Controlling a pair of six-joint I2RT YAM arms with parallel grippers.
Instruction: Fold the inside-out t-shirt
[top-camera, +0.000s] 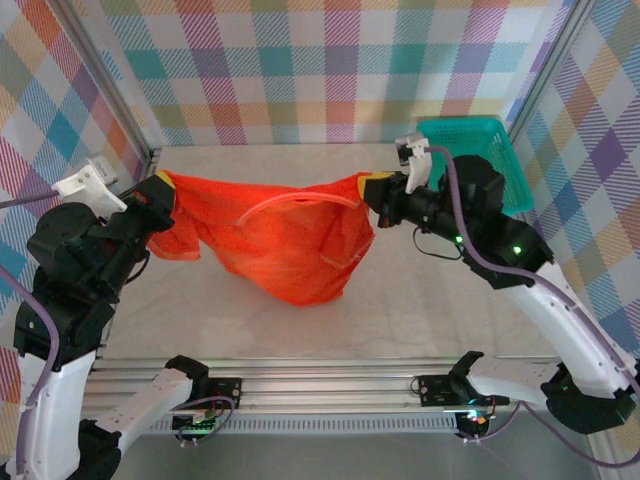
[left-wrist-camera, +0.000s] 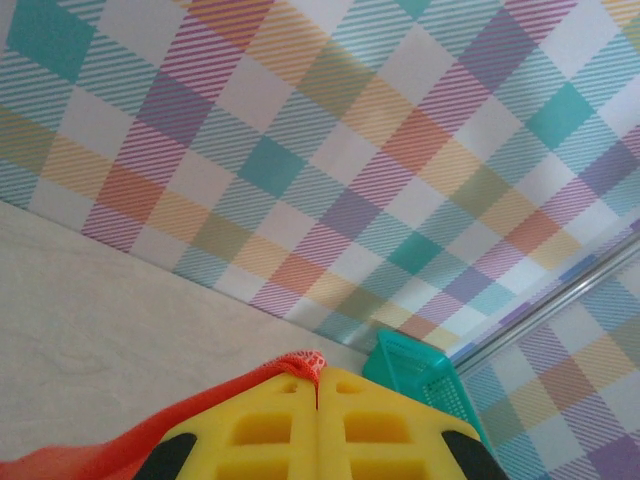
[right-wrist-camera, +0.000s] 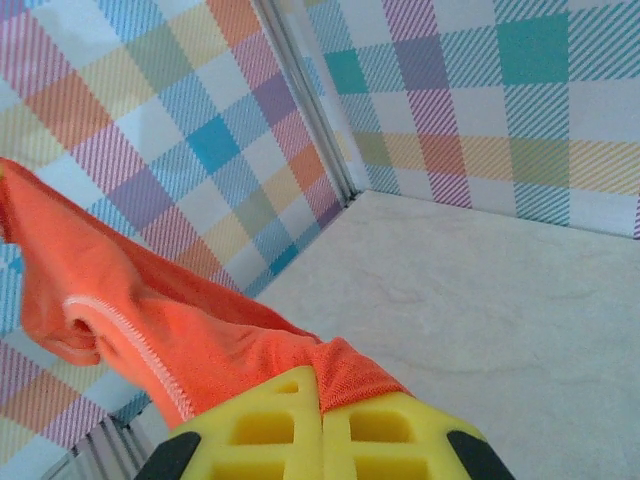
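Progress: the bright orange-red short-sleeved cloth t-shirt (top-camera: 290, 250) is off the pale table (top-camera: 450, 310), strung between the two arms near the middle of the workspace. It hangs in a loose, bunched swag with pale seam stitching showing on the outside. The upper edge runs left to right and the lowest point droops toward the near side. Whether that lowest point brushes the table cannot be told.

No fold is visible and no part lies flat. Judged early in the task: the shirt is only lifted and spread. Laying it out smooth and making every fold appear to be left.

Left pincer (top-camera: 160, 197): yellow fingers pressed together, with a thin tab of orange cloth pinched at the tips, seen from the left wrist. It holds the shirt's left end.

Right pincer (top-camera: 375, 190): likewise clamped tight. The right wrist view shows orange fabric gathered into the seam between the fingers and trailing away to the left. It holds the shirt's right end.

A teal plastic mesh basket (top-camera: 480, 150) sits at the far right corner, well apart from the shirt.
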